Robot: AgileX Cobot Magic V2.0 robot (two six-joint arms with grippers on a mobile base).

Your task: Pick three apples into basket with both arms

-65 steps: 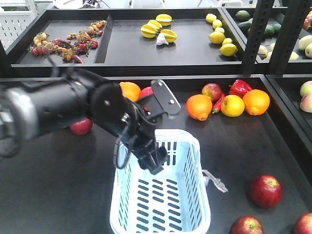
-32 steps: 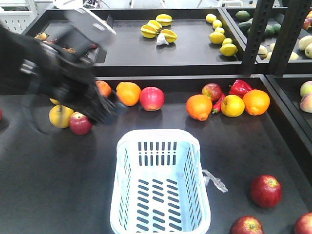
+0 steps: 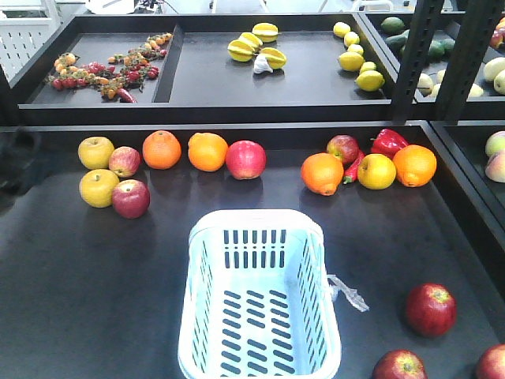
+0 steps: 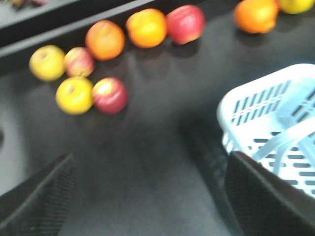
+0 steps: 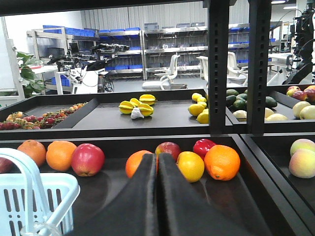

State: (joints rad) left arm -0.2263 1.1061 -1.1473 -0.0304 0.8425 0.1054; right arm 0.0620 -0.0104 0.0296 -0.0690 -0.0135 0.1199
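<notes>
My left hand (image 4: 147, 201) gapes empty; my right hand (image 5: 157, 196) is closed, empty. Grabbing the red apple (image 3: 130, 198) could knock the yellow apple (image 3: 99, 188) touching its nine o'clock.

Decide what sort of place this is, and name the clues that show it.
Probably a robotics lab staged as a produce stand: black trays hold fruit, while metal racks with blue bins and office chairs stand behind.

Bright, even overhead light; soft shadows; left wrist view blurred, others sharp.
</notes>
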